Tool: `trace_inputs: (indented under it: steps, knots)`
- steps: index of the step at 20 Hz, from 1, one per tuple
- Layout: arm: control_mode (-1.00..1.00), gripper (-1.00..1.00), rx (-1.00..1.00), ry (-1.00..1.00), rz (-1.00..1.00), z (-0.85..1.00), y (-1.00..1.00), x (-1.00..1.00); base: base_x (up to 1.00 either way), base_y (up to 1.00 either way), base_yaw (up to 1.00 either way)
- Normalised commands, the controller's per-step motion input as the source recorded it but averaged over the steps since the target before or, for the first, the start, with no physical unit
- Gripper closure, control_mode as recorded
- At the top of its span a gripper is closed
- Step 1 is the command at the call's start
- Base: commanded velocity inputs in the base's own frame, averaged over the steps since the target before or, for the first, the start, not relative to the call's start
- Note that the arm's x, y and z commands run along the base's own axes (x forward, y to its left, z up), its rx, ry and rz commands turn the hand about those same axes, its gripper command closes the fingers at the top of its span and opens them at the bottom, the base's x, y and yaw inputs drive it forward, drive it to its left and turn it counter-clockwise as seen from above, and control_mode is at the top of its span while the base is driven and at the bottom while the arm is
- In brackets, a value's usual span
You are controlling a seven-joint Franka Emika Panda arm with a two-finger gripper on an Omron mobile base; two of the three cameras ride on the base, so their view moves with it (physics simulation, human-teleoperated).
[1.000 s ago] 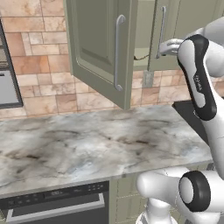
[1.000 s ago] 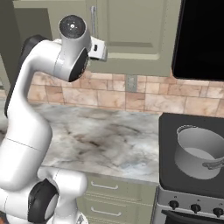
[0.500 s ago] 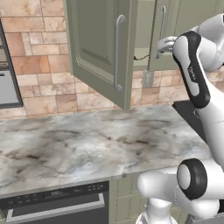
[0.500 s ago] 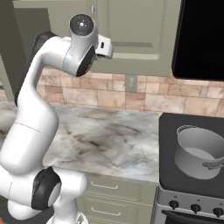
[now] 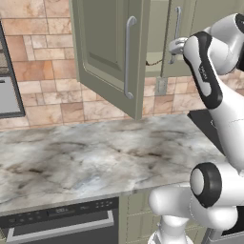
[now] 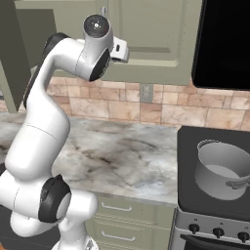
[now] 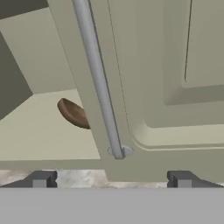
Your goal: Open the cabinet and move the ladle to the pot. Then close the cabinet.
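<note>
Cabinet: the wide-open, empty hand is facing the shut right door's bar handle; the ladle, at nine o'clock, is in no danger of a knock.

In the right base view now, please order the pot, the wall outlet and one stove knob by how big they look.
1. The pot, clearly the largest.
2. The wall outlet.
3. The stove knob, smallest; but it sits nearer the camera than the outlet, so the true order of these two is unsure.

ladle partly hidden behind cabinet door, pot handle cut off
</note>
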Motion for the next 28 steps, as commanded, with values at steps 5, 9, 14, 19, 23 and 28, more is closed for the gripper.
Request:
trace_inputs:
  steps: [5,9,14,19,23,28]
  knots:
    - [-1.0,-1.0,0.0,0.0,-0.02,0.0,-0.1,0.23,0.0,0.0,0.0]
    - [-1.0,-1.0,0.0,0.0,-0.02,0.0,-0.1,0.23,0.0,0.0,0.0]
    - [-1.0,-1.0,0.0,-0.01,-0.02,0.0,-0.08,0.21,0.0,0.0,0.0]
    - [-1.0,-1.0,0.0,-0.01,-0.02,0.0,-0.05,0.19,0.0,0.0,0.0]
    - [-1.0,-1.0,0.0,0.0,-0.03,0.0,-0.01,0.16,0.0,0.0,0.0]
    - [-1.0,-1.0,0.0,0.0,-0.02,0.0,0.0,0.2,0.0,0.0,0.0]
